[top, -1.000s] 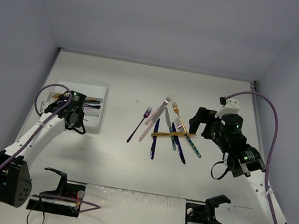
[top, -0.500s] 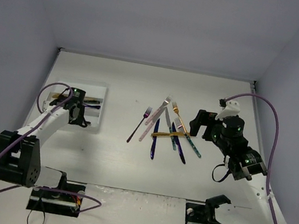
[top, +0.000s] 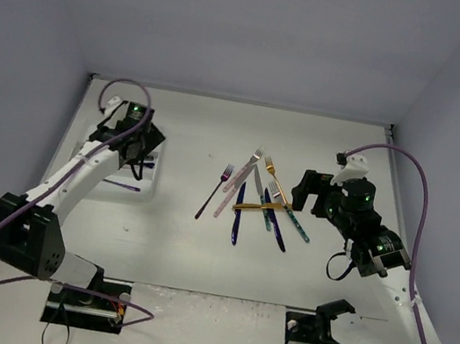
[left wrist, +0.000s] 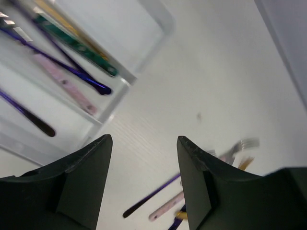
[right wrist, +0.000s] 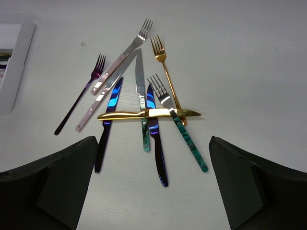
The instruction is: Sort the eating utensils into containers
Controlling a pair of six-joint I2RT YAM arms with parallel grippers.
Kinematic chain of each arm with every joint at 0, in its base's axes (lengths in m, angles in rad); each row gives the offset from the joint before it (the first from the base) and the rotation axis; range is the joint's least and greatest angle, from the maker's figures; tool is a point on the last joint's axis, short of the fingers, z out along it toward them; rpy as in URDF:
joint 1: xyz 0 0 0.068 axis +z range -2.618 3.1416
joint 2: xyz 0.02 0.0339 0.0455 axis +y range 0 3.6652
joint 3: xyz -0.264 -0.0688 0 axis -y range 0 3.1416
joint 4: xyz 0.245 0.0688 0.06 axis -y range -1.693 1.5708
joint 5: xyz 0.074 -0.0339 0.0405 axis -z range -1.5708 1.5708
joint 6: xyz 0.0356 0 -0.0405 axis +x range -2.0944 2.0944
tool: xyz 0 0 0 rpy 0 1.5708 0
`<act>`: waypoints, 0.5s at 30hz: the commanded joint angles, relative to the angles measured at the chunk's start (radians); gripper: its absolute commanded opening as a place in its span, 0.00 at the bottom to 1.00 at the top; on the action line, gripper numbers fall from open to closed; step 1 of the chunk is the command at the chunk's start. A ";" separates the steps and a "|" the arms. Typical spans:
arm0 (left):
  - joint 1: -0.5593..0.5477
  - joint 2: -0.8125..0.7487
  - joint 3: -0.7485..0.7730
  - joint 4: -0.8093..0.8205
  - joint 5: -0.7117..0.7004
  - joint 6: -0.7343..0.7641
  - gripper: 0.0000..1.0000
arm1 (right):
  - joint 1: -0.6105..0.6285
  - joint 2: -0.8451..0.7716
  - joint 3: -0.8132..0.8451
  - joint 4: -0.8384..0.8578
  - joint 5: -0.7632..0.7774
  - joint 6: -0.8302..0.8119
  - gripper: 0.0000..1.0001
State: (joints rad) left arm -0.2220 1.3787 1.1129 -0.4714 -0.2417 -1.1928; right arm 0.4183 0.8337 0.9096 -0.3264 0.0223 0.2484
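Several loose eating utensils [top: 252, 198] lie crossed mid-table. Among them are a gold knife [right wrist: 148, 113] across the others, a purple fork [right wrist: 79, 103], a gold fork [right wrist: 165, 72], a dark blue knife [right wrist: 156, 143] and a teal-handled fork [right wrist: 187, 139]. My right gripper [top: 303, 189] [right wrist: 151, 141] hangs wide open just right of the pile, holding nothing. The white tray of containers [top: 146, 182] [left wrist: 120, 79] holds green, dark blue, pink and purple utensils [left wrist: 72, 72]. My left gripper [top: 145, 146] [left wrist: 144, 143] is open and empty above the tray's right edge.
White walls close in the table on the left, back and right. The left arm covers much of the tray in the top view. Both arm bases and their cables sit at the near edge.
My left gripper has opened, risen and swung toward the back over the tray, and a purple utensil now lies at the tray's near side. The right arm has barely moved.
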 commanded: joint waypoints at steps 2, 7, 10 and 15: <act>-0.178 0.105 0.159 0.038 0.086 0.530 0.53 | -0.006 0.014 0.039 0.032 0.018 -0.019 1.00; -0.281 0.288 0.256 0.057 0.221 0.749 0.53 | -0.006 0.023 0.052 0.027 0.025 -0.012 1.00; -0.329 0.377 0.323 0.041 0.230 0.829 0.53 | -0.006 0.025 0.059 0.022 0.025 -0.006 1.00; -0.386 0.531 0.436 -0.016 0.227 0.861 0.53 | -0.006 0.022 0.065 0.010 0.028 -0.004 1.00</act>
State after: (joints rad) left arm -0.5727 1.8790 1.4488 -0.4628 -0.0313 -0.4399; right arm 0.4183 0.8490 0.9228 -0.3366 0.0233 0.2417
